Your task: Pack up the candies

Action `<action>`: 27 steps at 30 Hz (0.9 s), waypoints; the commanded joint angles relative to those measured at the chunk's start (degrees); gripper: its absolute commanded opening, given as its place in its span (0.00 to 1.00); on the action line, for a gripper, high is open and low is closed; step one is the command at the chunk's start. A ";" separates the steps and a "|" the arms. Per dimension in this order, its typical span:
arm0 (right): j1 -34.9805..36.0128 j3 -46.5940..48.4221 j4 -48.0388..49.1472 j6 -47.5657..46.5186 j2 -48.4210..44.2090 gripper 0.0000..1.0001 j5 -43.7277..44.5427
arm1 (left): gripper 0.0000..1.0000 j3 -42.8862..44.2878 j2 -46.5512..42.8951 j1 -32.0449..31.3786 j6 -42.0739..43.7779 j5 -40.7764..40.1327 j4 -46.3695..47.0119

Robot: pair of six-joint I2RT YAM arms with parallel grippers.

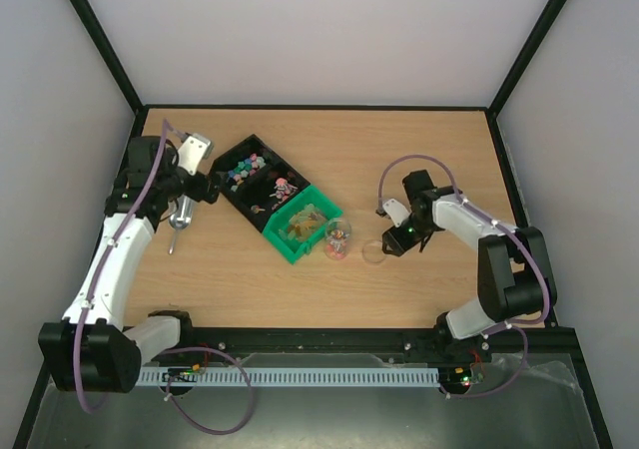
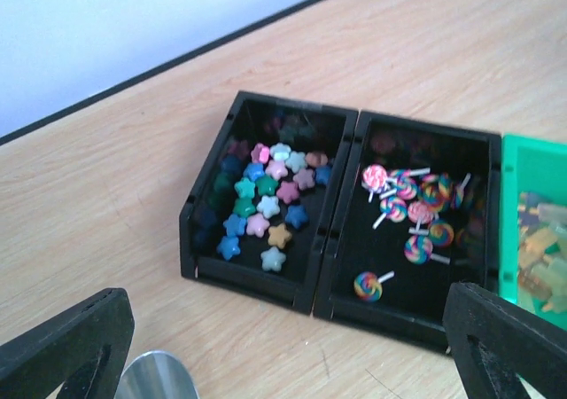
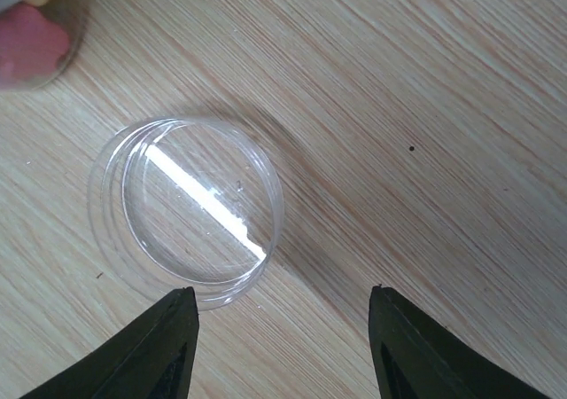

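Where the candies point(image 2: 261, 208) lay: mostly inside the black tray point(image 1: 238, 198), star shapes in one compartment, swirled ones on sticks in the other; a few more sat in a clear cup point(image 1: 337, 237) just past the green bin point(image 1: 300, 226) that touched the tray's side.
Left gripper point(image 1: 212, 187): jaws spread wide with nothing held, hanging just beside the tray's left corner; the candies lay ahead of its fingertips point(image 2: 71, 350), in line with the gap but apart from them.
Right gripper point(image 3: 283, 346): jaws apart over bare table point(image 3: 425, 151), gripping nothing, well away from the tray beyond the bin and cup.
Clear lid point(image 3: 190, 213): flat on the table, farther from the tray than the cup, its rim just beside one fingertip and mostly outside the gap.
Metal scoop point(image 1: 182, 216): on the table at the tray's left, under the left arm.
Top view: alone showed both arms and the whole layout.
Left wrist view: alone showed the candies' shapes and colours.
Right wrist view: alone showed the lid against the fingers; the cup was a blurred corner.
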 commanded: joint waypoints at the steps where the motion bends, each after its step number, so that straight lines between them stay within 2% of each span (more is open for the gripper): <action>1: 1.63 -0.76 1.34 1.64 0.17 0.54 4.30 | 0.99 1.96 0.48 -0.49 -6.25 2.56 3.30; 10: 5.75 0.14 3.08 4.53 3.73 0.42 7.96 | 0.99 4.21 2.25 -2.10 -7.81 -2.90 4.73; 13: 6.68 0.61 3.54 4.93 4.83 0.37 9.22 | 0.99 3.98 2.14 -2.18 -7.23 -2.00 4.96; 17: 6.85 1.14 3.87 5.37 6.45 0.22 10.75 | 0.99 3.95 2.57 -2.45 -6.62 -0.91 4.56; 20: 6.86 0.59 4.74 5.76 6.86 0.03 11.03 | 0.99 4.31 3.00 -2.54 -5.60 1.33 3.85; 24: 5.68 1.52 4.78 6.61 5.44 0.01 8.15 | 0.99 5.58 3.36 -2.63 -5.17 6.98 2.49; 27: 0.99 5.95 3.05 6.75 3.22 0.01 1.63 | 0.99 6.58 3.26 -2.99 -5.52 11.08 2.32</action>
